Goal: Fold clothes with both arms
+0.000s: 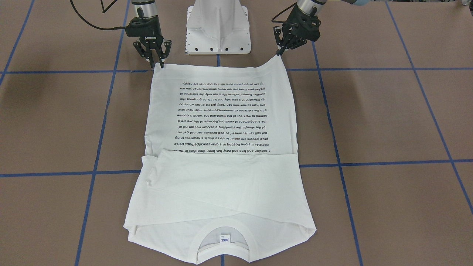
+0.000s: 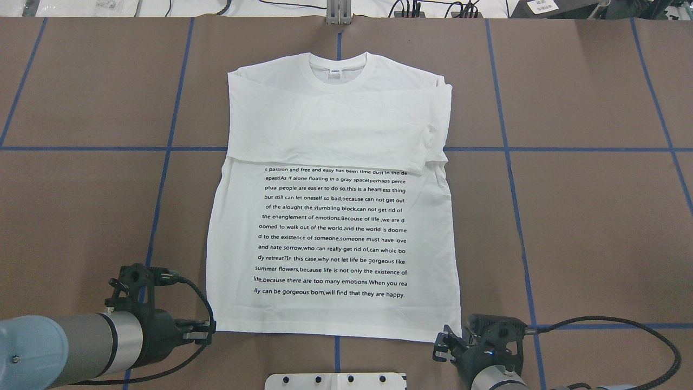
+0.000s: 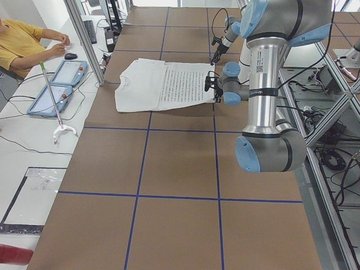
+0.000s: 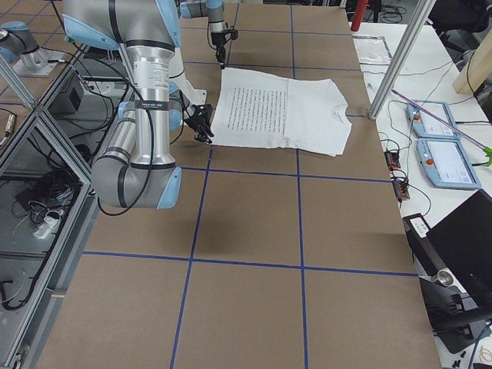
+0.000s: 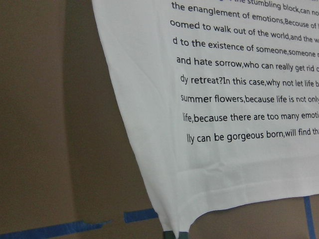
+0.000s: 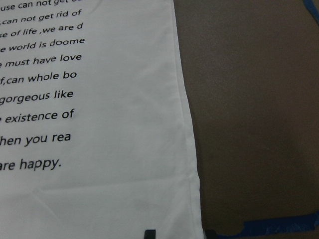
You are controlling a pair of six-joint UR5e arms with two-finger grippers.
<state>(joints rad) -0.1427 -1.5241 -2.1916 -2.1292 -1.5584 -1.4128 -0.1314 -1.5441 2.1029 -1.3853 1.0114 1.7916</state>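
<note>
At the bottom edge of the overhead frame stands the white pedestal base (image 2: 335, 381). Just beyond it, the two arms reach to the near hem of the T-shirt (image 2: 335, 319). The left gripper (image 2: 210, 329) is at the lower left of the frame. Its fingers (image 5: 177, 235) are pressed together on the hem corner, and the cloth ends exactly at them. The right gripper (image 2: 441, 346) is at the lower right, at the other hem corner. In its wrist view two dark fingers (image 6: 149, 233) show with a small gap, one over the cloth and one past the edge (I cannot tell if they pinch the cloth).

The T-shirt lies on the brown surface (image 2: 584, 216) with its left hem corner lifted, in the centre of the frame, hem towards the robot. Farther on comes the block of black text (image 2: 333, 233), which fills the middle of the shirt. Above it the sleeves (image 2: 335, 127) are folded across the chest and cover the top line of the text. Farthest is the ribbed collar (image 2: 335, 67) with its small label (image 2: 335, 72), near the upper edge of the frame. Blue tape lines (image 2: 595, 149) divide the surface into squares.
</note>
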